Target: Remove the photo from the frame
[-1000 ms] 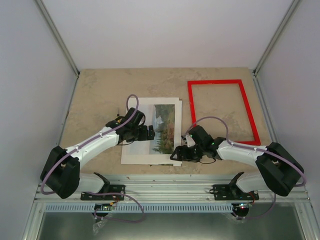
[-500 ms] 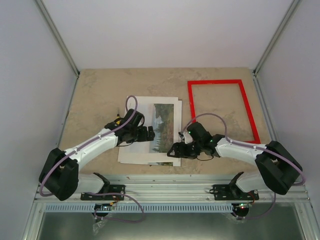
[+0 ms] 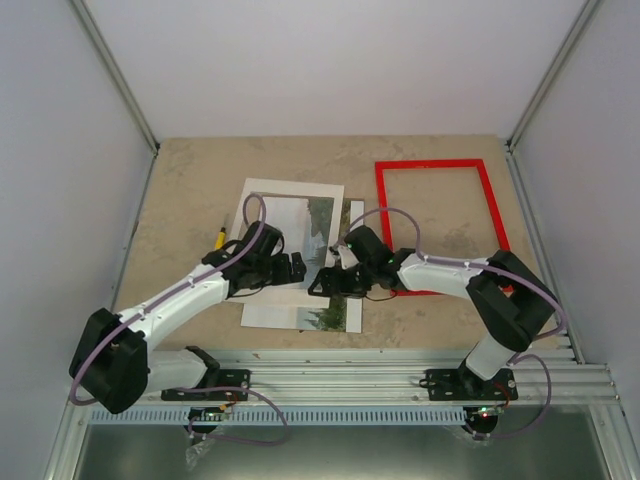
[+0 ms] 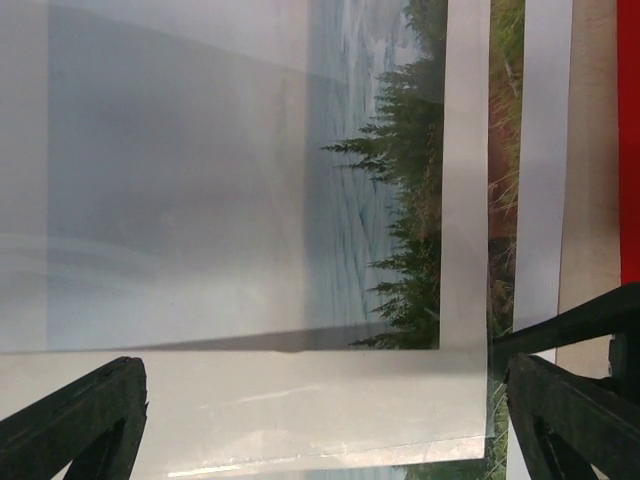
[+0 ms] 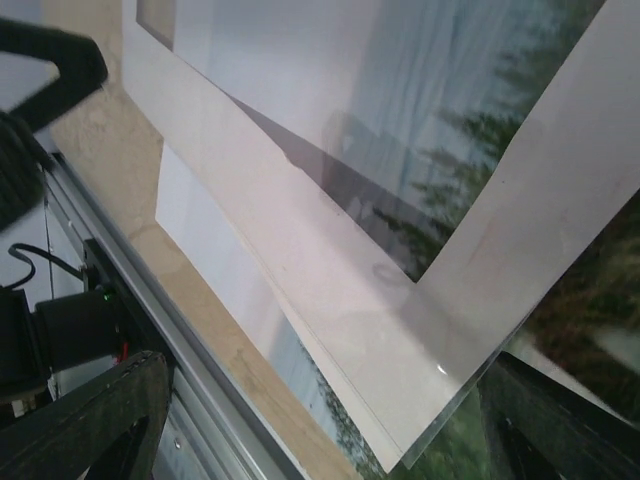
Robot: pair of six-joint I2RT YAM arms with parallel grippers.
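Note:
The red frame (image 3: 440,225) lies flat at the right with bare table showing through it; its edge also shows in the left wrist view (image 4: 630,150). The photo (image 3: 331,318) lies left of it. It is mostly covered by a tilted white mat (image 3: 262,205) under a clear pane, and trees and water show through the window (image 4: 385,200). My left gripper (image 3: 290,268) (image 4: 320,420) is open, fingers either side of the mat's near edge. My right gripper (image 3: 328,284) (image 5: 330,430) is open over the mat's corner, with photo (image 5: 590,300) beneath.
A small yellow-tipped item (image 3: 220,238) lies on the table left of the mat. Grey walls close in both sides and the back. A metal rail (image 3: 340,360) runs along the near table edge, also in the right wrist view (image 5: 130,330).
The mat with its pane has slid up and to the left and turned, baring more of the photo's lower and right edges. My right gripper has moved left and farther out over the prints.

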